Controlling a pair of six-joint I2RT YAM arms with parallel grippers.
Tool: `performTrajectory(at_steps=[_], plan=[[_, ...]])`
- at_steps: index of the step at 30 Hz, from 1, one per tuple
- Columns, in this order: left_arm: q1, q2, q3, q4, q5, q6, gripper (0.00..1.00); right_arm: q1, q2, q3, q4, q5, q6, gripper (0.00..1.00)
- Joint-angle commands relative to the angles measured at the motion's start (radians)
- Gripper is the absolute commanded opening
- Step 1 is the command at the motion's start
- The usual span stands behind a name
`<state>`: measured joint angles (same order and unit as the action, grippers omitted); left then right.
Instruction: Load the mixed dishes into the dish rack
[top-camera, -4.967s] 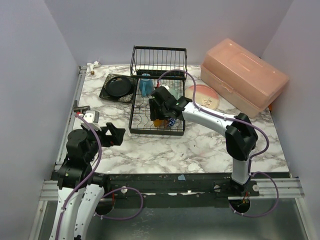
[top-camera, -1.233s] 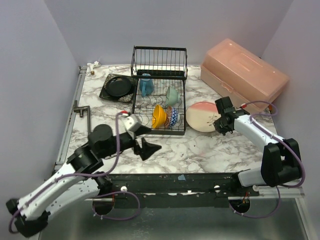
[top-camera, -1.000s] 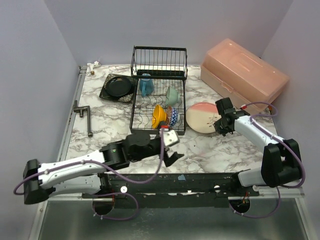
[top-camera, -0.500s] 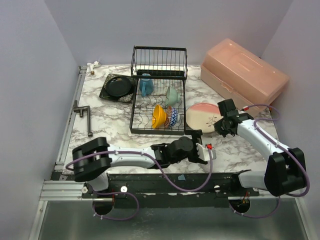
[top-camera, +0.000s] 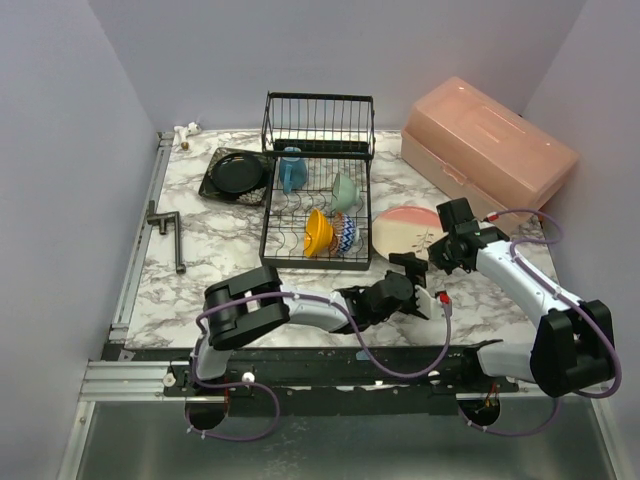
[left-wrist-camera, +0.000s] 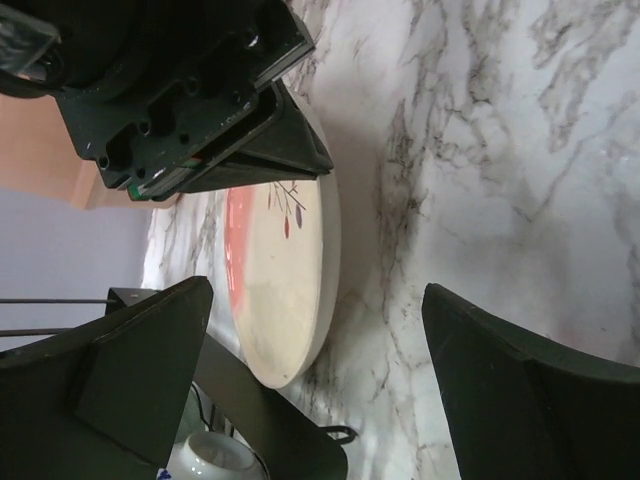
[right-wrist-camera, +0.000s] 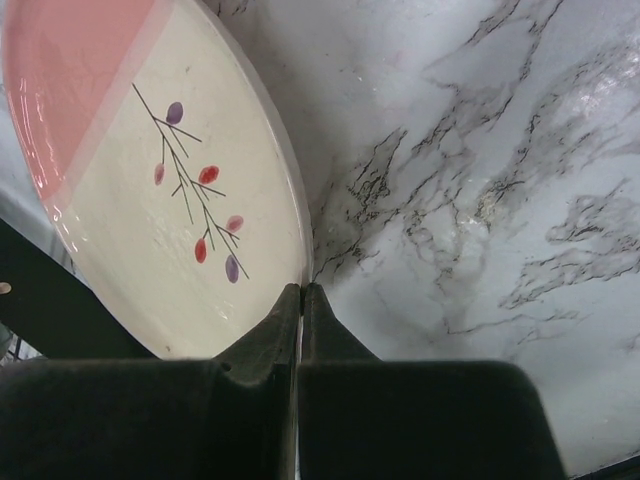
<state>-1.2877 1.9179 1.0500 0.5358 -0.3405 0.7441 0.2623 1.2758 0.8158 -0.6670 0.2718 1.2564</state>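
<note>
Closest to me, the left arm (top-camera: 300, 310) lies stretched low along the front of the tabletop (top-camera: 220, 250), reaching toward the right side. The left jaws stand wide open and hold nothing. In the left wrist view both dark fingers (left-wrist-camera: 110, 390) are far apart, and beyond them lies the beige-pink round plate (top-camera: 403, 228). This plate is held up off the tabletop, just beside the right side of the dish rack (top-camera: 318, 125), so it is not loaded.

The right arm (top-camera: 510, 270) comes from the right. The right jaws are closed, with the rim of the plate pinched between the fingers.

Further away, the dish rack holds the orange bowl (top-camera: 318, 232) and the small blue-patterned bowl (top-camera: 343, 234) side by side, then the mint-green bowl (top-camera: 344, 190) and the blue-handled pale mug (top-camera: 291, 170). Left of the rack, the black round plate (top-camera: 237, 175) lies on the black square patterned plate (top-camera: 212, 188). At the far right stands the big pink plastic box (top-camera: 485, 150).
</note>
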Motion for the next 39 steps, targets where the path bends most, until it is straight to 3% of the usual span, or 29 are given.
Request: performTrajectory(at_steps=[1,12,24,30,33,39], plan=[[0.029,0.072,0.081,0.055,-0.068,0.059,0.96,-0.003,-0.035,-0.005,0.004,-0.015,0.006,0.00],[0.060,0.210,0.210,0.059,-0.142,0.103,0.87,-0.003,-0.060,0.000,-0.009,-0.029,0.005,0.00],[0.031,0.253,0.244,0.200,-0.255,0.214,0.43,-0.003,-0.078,-0.003,-0.016,-0.016,-0.026,0.00],[0.013,0.232,0.271,0.088,-0.272,0.100,0.19,-0.003,-0.093,0.019,-0.016,0.052,-0.162,0.01],[0.008,0.220,0.272,0.073,-0.287,0.068,0.01,-0.003,-0.118,0.029,-0.004,0.088,-0.284,0.19],[-0.005,0.173,0.271,0.064,-0.295,0.007,0.00,-0.003,-0.269,0.018,0.064,0.133,-0.505,0.62]])
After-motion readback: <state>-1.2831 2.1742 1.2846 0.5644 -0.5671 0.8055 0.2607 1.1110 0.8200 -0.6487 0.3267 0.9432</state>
